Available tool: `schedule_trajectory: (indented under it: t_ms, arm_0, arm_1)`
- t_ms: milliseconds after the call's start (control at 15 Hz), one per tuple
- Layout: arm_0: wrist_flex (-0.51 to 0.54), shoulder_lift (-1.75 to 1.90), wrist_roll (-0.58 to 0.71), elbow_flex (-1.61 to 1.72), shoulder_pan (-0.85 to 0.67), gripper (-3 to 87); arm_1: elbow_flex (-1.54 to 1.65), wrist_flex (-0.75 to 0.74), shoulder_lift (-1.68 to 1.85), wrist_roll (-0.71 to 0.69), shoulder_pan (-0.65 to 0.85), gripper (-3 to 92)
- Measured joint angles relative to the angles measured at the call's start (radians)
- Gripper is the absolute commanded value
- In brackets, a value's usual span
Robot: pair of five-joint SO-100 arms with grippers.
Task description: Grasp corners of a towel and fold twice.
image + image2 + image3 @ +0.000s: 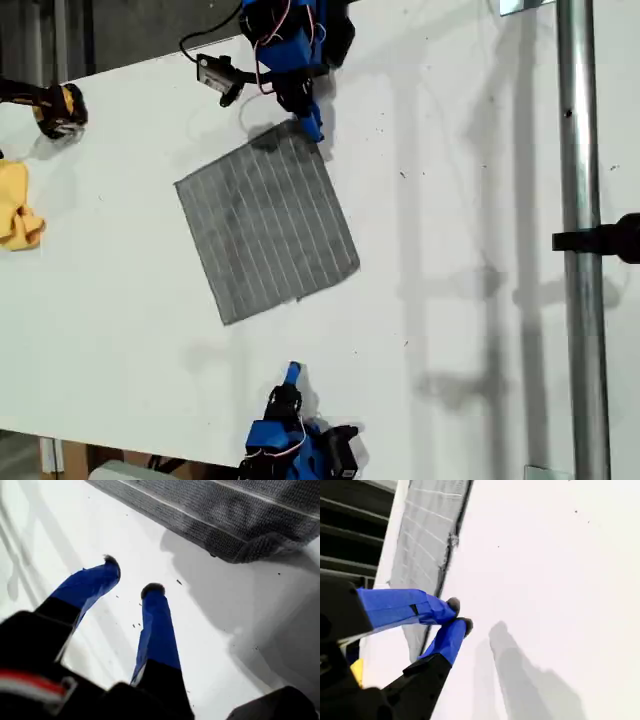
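Still at the very start here: the grey striped square fabric towel (265,225) lies flat and unfolded on the white table (470,150), nearer the exterior view's left, so the step in hand is lining up on the corners before the first fold.

My second gripper (459,614) hangs right by the towel's upper corner (293,127) in the exterior view. Its blue jaws are pretty much together with nothing between them, as far as I can see. My first gripper (132,575) has its jaws apart over bare table, well short of the near towel edge, with a corner (250,555) ahead.

Next I'd guess the second needs to open up, the first needs to close in on its corner, and then both pinch.
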Motion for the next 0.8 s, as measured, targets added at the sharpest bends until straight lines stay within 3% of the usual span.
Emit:
schedule_trajectory:
  t_ms: [67,200,267,800]
  arm_0:
    - [0.000,0.000,-0.011,0.000,0.000,-2.3]
    - [0.000,0.000,-0.299,0.000,0.000,-2.3]
    - [0.000,0.000,-0.377,0.000,-0.005,-2.3]
    - [0.000,0.000,-0.414,0.000,-0.002,-2.3]
  arm_1:
    - [-0.005,0.012,0.003,0.000,0.002,-0.2]
    - [-0.014,0.028,0.005,0.000,0.110,-0.2]
    - [-0.014,0.029,0.006,0.000,0.110,-0.2]
    - [-0.089,0.029,0.006,0.000,0.109,-0.2]
